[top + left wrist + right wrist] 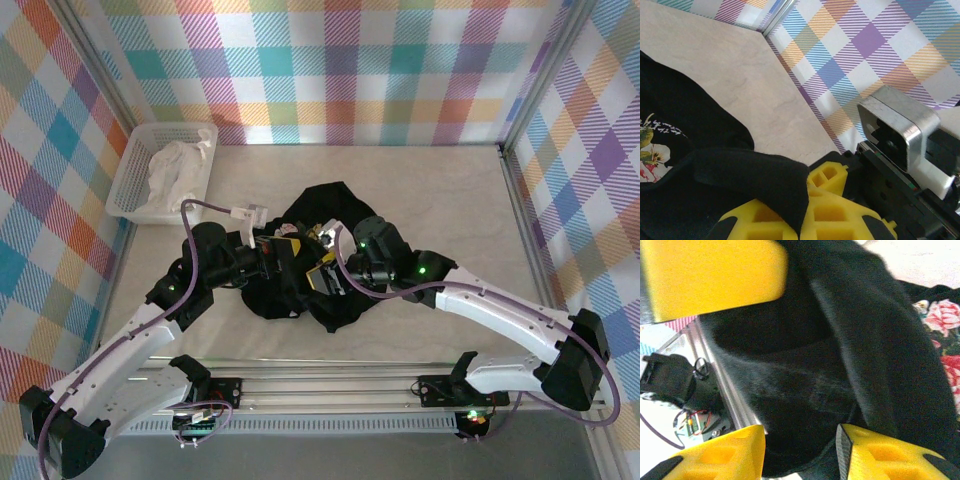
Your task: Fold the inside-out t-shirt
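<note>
Inside-out t-shirt [322,203]: black, crumpled in a heap at the middle of the table [440,190], nearer the front edge than the back wall. Flower print [940,315] and white lettering [662,125] show among the folds. Not yet laid flat.

Left gripper [288,262]: raised well above the table, holding up part of the shirt. In the wrist view its yellow fingers [835,210] are pressed close, with a fold of black cloth pinched between them and draped over one.

Right gripper [328,276]: raised over the middle of the heap, just beside the left one. In the wrist view its fingers [885,455] are partly open, with a thick bunch of cloth lying in the gap and no clamping evident.

Risks, as judged:
1. The grippers are almost touching, so any closing or lifting move may knock one against the other.
2. The left pinch sits near the edge of a fold, and a pull could let the cloth slip out.
3. If the right jaws close here, they will likely take several layers, so the heap lifts as a lump rather than opening.
4. The front rail [730,390] lies close by the cloth, and a drag toward the bases could snag it or spill it over the edge.

Arm pose: both arms reach inward from the near corners, elbows out to the sides, forearms converging on the heap, wrists tipped down.

Also present: white basket [128,190] holding a white cloth [178,165], far left corner, well apart.
</note>
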